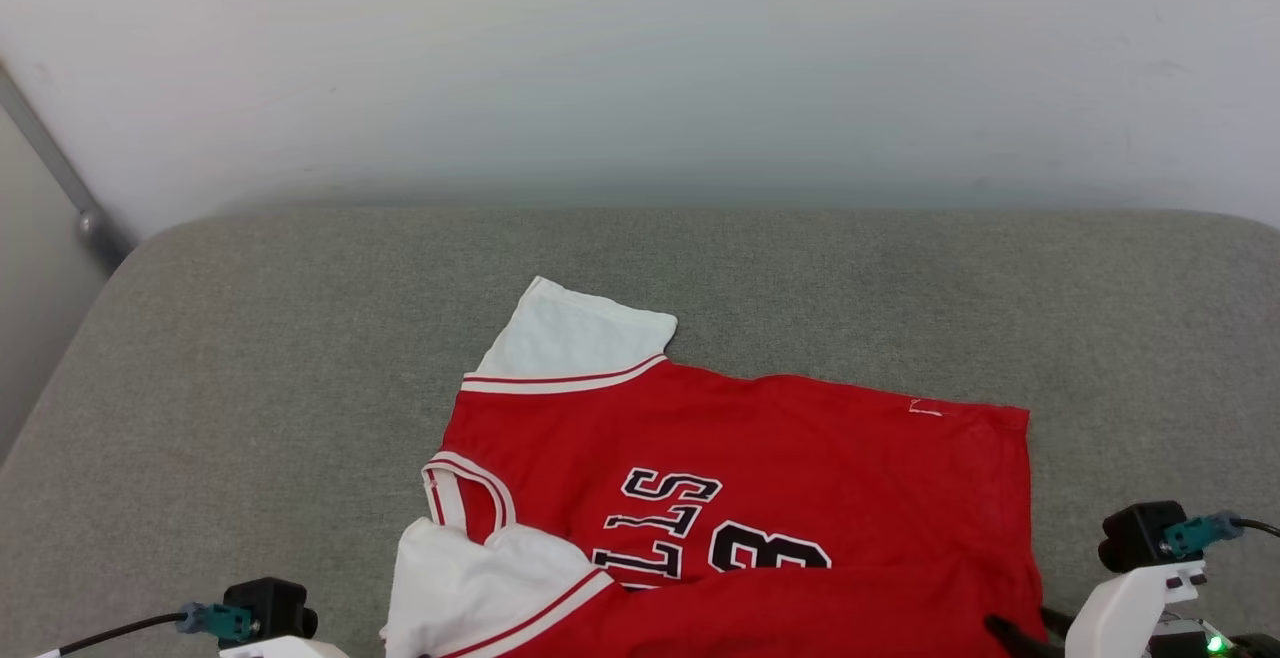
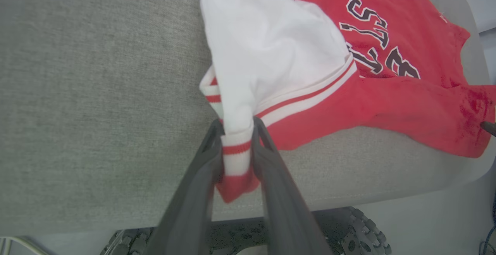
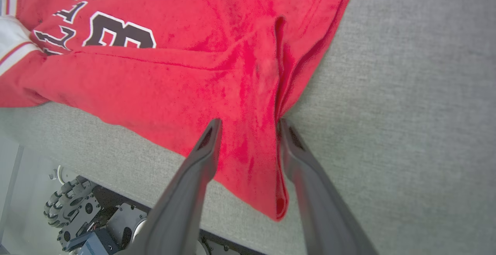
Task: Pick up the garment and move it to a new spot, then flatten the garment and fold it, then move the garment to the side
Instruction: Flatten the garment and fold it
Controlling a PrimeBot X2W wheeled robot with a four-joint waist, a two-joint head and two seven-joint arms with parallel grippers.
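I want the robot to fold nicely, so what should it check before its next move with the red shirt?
1. Red jersey shirt with white sleeves lies on the grey cushioned surface: ok.
2. Shirt flat: not ok; a fold covers part of the black lettering, and the near white sleeve is bunched.
3. Left jaws gripping the striped cuff between them: cannot tell.
4. Right jaws open, red hem lying between them: ok.

Red garment (image 1: pixel 800 458) with white sleeves, red-white striped trim, black lettering; grey cushion (image 1: pixel 250 388).
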